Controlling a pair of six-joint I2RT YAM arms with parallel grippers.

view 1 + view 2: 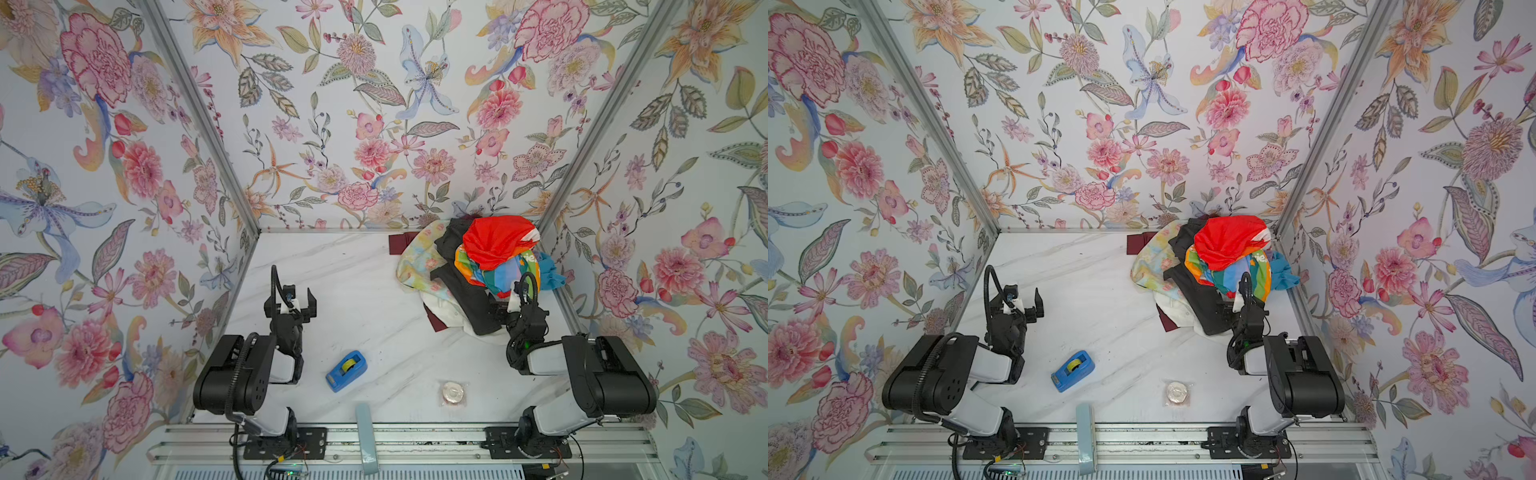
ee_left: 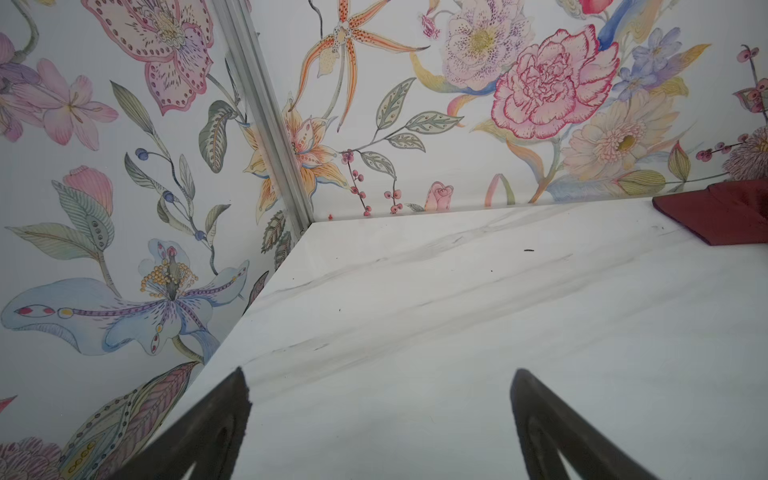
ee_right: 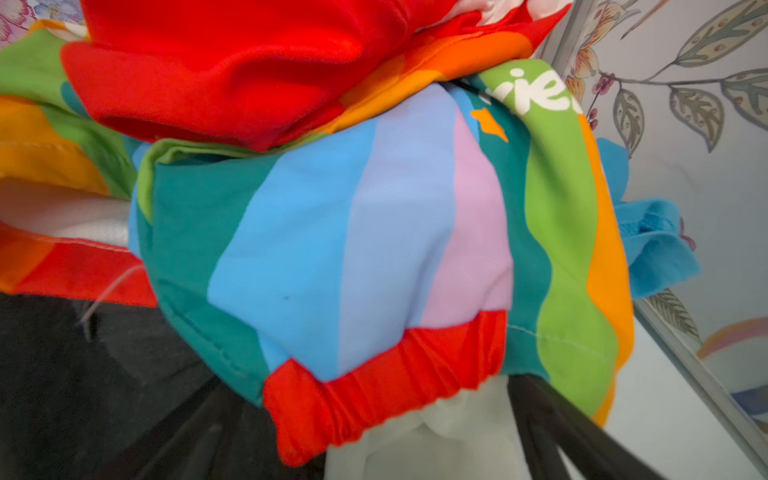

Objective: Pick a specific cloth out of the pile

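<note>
Cloth (image 1: 415, 259): one, partly under one pile (image 1: 498, 243).

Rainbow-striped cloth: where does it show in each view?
Top views: the rainbow-striped cloth sits in the pile, far right corner, in both top views.
Left wrist: not in it.
Right wrist: fills the middle, close up.
Shared landmark: the bright red cloth lying on top of it.

Bare marble table (image 1: 353, 282) lies open across the left and centre. The pile of cloths (image 1: 494, 249) blocks the far right corner, packed against the back wall (image 1: 374, 124) and right wall (image 1: 665, 208). A blue tape dispenser (image 1: 344, 370) and a small round packet (image 1: 453, 392) sit near the front edge, well apart.
</note>
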